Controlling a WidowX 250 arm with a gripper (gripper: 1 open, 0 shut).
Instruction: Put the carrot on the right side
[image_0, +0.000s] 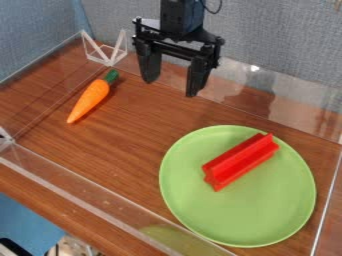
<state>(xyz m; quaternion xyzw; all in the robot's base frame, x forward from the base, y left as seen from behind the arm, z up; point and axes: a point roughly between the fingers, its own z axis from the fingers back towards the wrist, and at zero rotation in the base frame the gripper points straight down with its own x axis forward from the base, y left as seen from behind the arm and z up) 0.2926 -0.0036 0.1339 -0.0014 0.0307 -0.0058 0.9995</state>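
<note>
The carrot is a small orange toy with a green stem tip, lying at a slant on the left part of the brown wooden table. My gripper hangs above the table at the back middle, up and to the right of the carrot and apart from it. It points straight down, and its two black fingers stand open with nothing between them. The right side of the tabletop holds a green plate with a long red block on it.
A clear plastic corner brace sits at the back left, just beyond the carrot's stem. Clear low walls edge the table at the front and at the back right. A blue-grey wall backs the scene.
</note>
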